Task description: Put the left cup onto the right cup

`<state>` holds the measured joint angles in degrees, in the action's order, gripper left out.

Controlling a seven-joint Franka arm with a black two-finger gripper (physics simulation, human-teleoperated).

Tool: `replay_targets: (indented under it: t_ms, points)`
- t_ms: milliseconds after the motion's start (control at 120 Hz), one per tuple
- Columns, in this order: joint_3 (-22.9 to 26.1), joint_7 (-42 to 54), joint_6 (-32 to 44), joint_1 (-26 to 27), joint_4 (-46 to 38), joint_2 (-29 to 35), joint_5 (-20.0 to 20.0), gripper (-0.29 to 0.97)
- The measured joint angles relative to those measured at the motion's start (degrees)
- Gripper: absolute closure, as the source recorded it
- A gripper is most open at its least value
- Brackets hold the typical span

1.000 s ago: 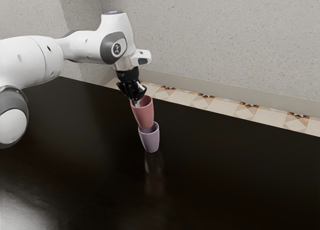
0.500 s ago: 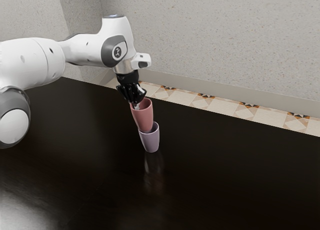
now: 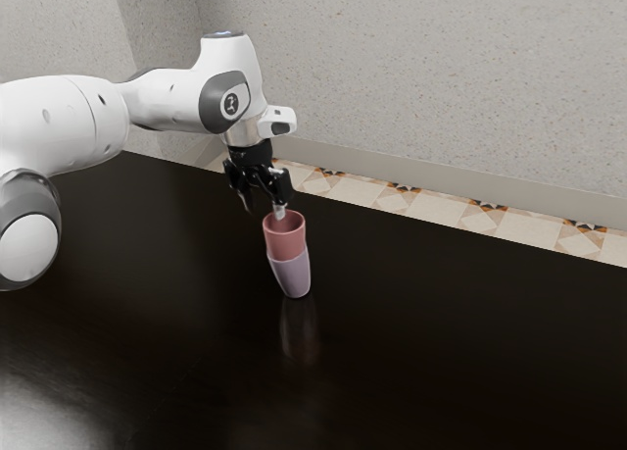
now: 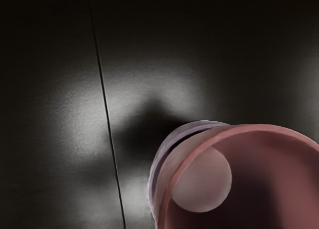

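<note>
Well, the pink cup (image 3: 285,233) sits inside the purple cup (image 3: 292,275), and the two make one little stack. The stack stands on the dark surface (image 3: 441,332) and leans a little toward 11 o'clock. Just the top part of the pink cup sticks out.

The jaws hang just above the stack, at about 11 o'clock from it in the exterior view. They are spread apart and hold nothing. One light fingertip (image 3: 279,213) is right at the pink cup's rim; I cannot tell if it touches. The white arm (image 3: 147,97) comes in from 9 o'clock.

Behind the surface, toward 12 o'clock, there is a patterned floor (image 3: 441,207) and a pale wall (image 3: 441,68).

The wrist view looks down into the pink cup (image 4: 279,189), and its round bottom looks pale. The purple cup's rim (image 4: 167,149) peeks out around it. A thin line (image 4: 104,114) runs across the shiny surface beside the cups.
</note>
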<state>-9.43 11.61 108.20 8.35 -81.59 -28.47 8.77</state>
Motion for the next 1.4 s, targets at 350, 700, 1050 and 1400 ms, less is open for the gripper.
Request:
replay_targets:
  t_ms: [350, 700, 1050, 1400]
  points:
    - [-0.1, 0.2, -0.4, -0.1, 0.1, 1.6, 0.0, 0.02]
    - [-0.8, 0.7, -3.2, -0.1, 0.0, 6.4, -0.2, 0.0]
    - [-0.8, 0.9, -7.2, -0.1, -4.3, 11.7, -0.9, 0.0]
    - [-0.9, 1.0, -7.9, -0.1, -9.6, 19.4, -3.5, 0.0]
